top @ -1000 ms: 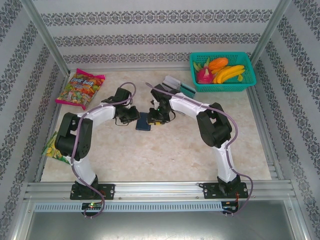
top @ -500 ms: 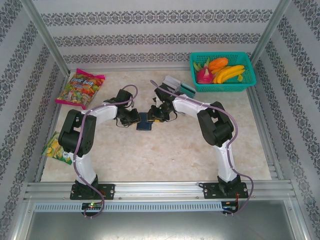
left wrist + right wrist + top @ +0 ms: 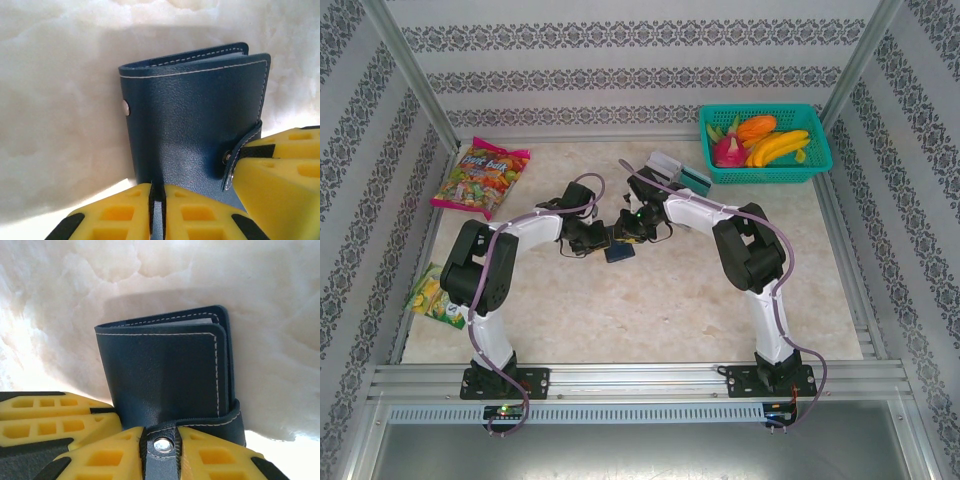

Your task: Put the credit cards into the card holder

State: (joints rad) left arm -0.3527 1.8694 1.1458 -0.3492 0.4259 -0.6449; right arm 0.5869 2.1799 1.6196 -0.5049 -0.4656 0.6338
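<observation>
The card holder [image 3: 618, 252], a dark navy folded wallet, sits mid-table between both grippers. In the left wrist view the card holder [image 3: 195, 115] stands closed, and my left gripper [image 3: 156, 200] is shut on its lower cover edge. The right gripper's yellow fingers [image 3: 280, 172] pinch the strap at the right. In the right wrist view my right gripper [image 3: 161, 445] is shut on the snap tab [image 3: 161, 444] of the card holder [image 3: 160, 375], with the left gripper's fingers [image 3: 50, 415] beside it. The credit cards [image 3: 672, 170] lie stacked at the back beside the basket.
A teal basket [image 3: 820, 165] of fruit stands at the back right. A candy bag [image 3: 480, 178] lies at the back left and a snack packet [image 3: 432, 296] at the left edge. Metal frame posts rise at the back corners.
Both grippers have drawn closer together around the card holder, which has shifted slightly right and forward. The right gripper has closed further, onto the snap tab.
</observation>
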